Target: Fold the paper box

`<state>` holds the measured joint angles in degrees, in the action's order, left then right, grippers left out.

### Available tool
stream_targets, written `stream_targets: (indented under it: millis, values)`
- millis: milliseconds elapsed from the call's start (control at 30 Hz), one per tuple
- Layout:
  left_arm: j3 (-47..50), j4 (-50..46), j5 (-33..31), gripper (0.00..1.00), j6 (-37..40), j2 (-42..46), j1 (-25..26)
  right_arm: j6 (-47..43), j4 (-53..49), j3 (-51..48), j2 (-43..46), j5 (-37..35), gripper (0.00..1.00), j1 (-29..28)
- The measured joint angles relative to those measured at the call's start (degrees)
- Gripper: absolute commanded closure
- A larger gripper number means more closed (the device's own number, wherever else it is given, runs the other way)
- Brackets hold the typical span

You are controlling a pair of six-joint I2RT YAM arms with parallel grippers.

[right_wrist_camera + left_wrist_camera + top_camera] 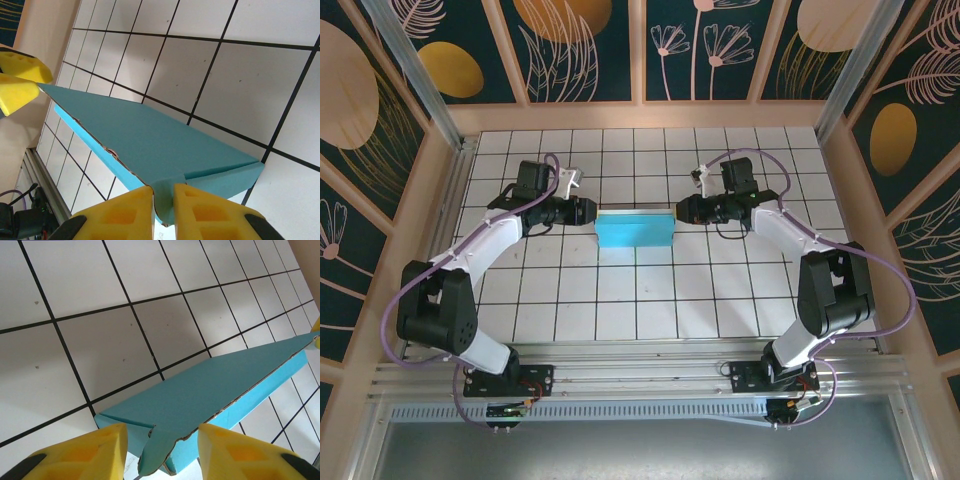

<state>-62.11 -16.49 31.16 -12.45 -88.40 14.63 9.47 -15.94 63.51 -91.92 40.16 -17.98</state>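
Observation:
The turquoise paper box (pixel 635 228) is mid-table as a part-folded, raised shape with angled panels, held between both arms. My right gripper (pixel 678 210) is at its right end. In the right wrist view its yellow fingers (pixel 163 195) are shut on the rounded end flap of the box (pixel 145 135). My left gripper (pixel 588 212) is at the left end. In the left wrist view its fingers (pixel 162 440) stand apart on either side of the box's (pixel 200 390) left end flap, with a gap to each pad. A torn cardboard edge runs along the box's top panel.
The white tiled table (pixel 570 300) with black grid lines stretches around the box. A wooden frame (pixel 640 115) and patterned walls enclose it. A metal rail (pixel 640 375) carries the arm bases along the near edge.

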Motion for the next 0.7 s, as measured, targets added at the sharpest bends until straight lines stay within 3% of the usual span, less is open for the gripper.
stream_targets:
  millis: [100, 700]
  values:
    - [0.0, 0.3, 1.0, 0.76, -0.7, 0.0, 0.0, 0.1, 0.0, 0.0, 0.0, 0.0, 0.82, -0.1]
    - [0.3, 0.3, -0.1, 0.68, -7.3, 0.1, 0.1, 5.9, 1.7, -0.1, 0.0, -1.3, 0.82, -0.7]
